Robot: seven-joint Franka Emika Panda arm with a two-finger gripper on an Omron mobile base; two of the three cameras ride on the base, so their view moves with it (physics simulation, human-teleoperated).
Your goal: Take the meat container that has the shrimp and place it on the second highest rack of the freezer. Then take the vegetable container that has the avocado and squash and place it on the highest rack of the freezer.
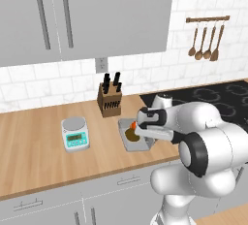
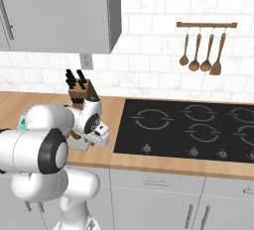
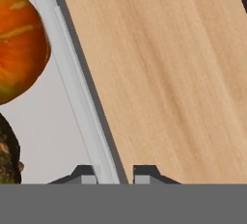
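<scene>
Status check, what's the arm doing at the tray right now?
Gripper jaws shut on the vegetable container rim. Squash and avocado inside, tray on the counter. Knife block behind, apart.

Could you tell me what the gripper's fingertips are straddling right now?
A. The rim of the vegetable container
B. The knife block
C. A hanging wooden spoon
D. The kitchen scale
A: in the hand view the gripper has a fingertip on each side of the grey wall of the vegetable container, beside the squash.
</scene>
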